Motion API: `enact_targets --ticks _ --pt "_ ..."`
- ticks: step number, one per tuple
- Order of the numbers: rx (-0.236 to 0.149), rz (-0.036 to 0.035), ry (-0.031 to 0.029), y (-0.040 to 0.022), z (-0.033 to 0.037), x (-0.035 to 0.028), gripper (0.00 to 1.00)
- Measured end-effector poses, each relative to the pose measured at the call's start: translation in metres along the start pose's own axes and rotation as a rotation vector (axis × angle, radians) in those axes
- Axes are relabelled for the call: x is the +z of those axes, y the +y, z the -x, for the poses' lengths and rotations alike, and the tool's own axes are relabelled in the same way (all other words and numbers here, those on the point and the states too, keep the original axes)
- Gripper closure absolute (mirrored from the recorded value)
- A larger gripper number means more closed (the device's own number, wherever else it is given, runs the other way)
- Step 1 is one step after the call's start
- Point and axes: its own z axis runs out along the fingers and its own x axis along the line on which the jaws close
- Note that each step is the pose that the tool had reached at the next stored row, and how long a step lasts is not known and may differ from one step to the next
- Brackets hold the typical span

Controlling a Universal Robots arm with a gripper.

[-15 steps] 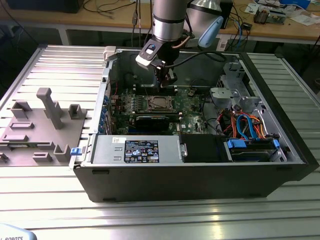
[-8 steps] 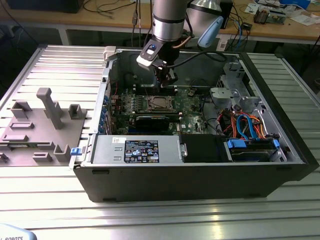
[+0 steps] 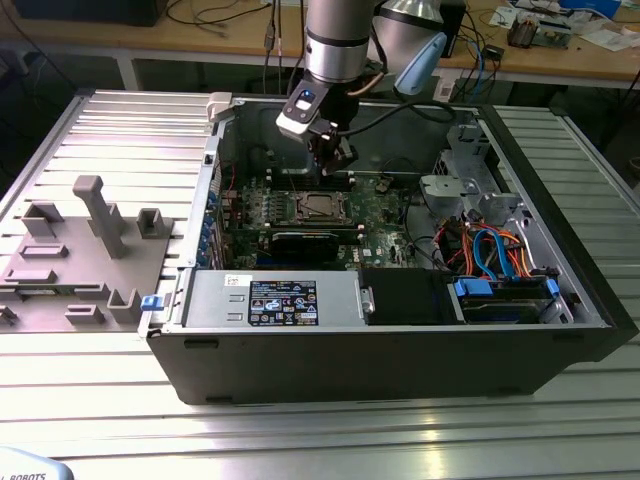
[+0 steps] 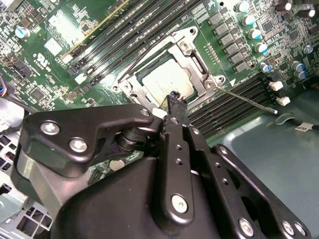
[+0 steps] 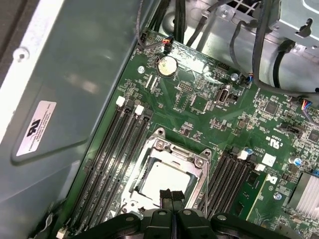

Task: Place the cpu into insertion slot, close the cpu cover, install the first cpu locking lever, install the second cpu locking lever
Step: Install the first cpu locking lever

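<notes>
The cpu (image 4: 167,79) (image 5: 164,181) lies flat in the insertion slot (image 3: 318,207) on the green motherboard, its pale silver top showing. Around it lies the cpu cover (image 4: 199,64) (image 5: 172,149), a silver frame that is down over the chip's edges. One thin locking lever (image 4: 249,101) sticks out sideways from the socket's corner across the memory slots. My gripper (image 3: 335,160) (image 4: 174,97) (image 5: 171,195) hovers just above the socket's edge, its black fingers shut together with nothing between them.
Long memory slots (image 5: 107,159) run along both sides of the socket. A drive cage with blue and orange cables (image 3: 490,245) fills the case at the exterior view's right. The power supply (image 3: 275,300) sits at the front. Grey fixtures (image 3: 90,240) stand outside the case.
</notes>
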Motion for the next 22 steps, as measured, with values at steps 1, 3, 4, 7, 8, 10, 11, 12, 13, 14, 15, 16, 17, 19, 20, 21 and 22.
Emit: enact_targets --ticks 1,3,4,7,8,10,11,12,13,14,15,16,17,19,20,21,22 --pt "-0.005 0.0001 -0.0002 0.0000 0.0000 0.0000 0.89" --pt "-0.018 0.0007 -0.0003 0.0000 0.0000 0.0001 0.89" --pt "-0.022 0.0009 -0.0004 0.0000 0.0000 0.0001 0.89" --pt "-0.040 0.0015 -0.0007 0.0000 0.0000 0.0001 0.89" --pt "-0.043 0.0016 -0.0008 0.0001 0.0000 0.0001 0.89" --pt "-0.051 0.0019 -0.0009 0.0000 0.0000 0.0001 0.89" --pt "-0.054 0.0020 -0.0010 0.0000 0.0000 0.0001 0.89" --pt "-0.057 0.0021 -0.0010 0.0000 0.0000 0.0001 0.89" --pt "-0.059 0.0022 -0.0010 0.0000 0.0000 0.0001 0.89" --pt "-0.060 0.0022 -0.0011 0.0001 0.0000 0.0001 0.89" --pt "-0.062 0.0023 -0.0011 0.0000 0.0000 0.0001 0.89" --pt "-0.063 0.0023 -0.0011 0.0000 0.0000 0.0001 0.89" --pt "-0.064 0.0024 -0.0011 0.0000 0.0000 0.0001 0.89" --pt "-0.065 0.0024 -0.0012 0.0000 0.0000 0.0001 0.89" --pt "-0.066 0.0024 -0.0012 0.0000 0.0000 0.0001 0.89" --pt "-0.067 0.0024 -0.0012 0.0000 0.0000 0.0001 0.89" --pt "-0.068 0.0025 -0.0012 0.0000 0.0000 0.0001 0.89"
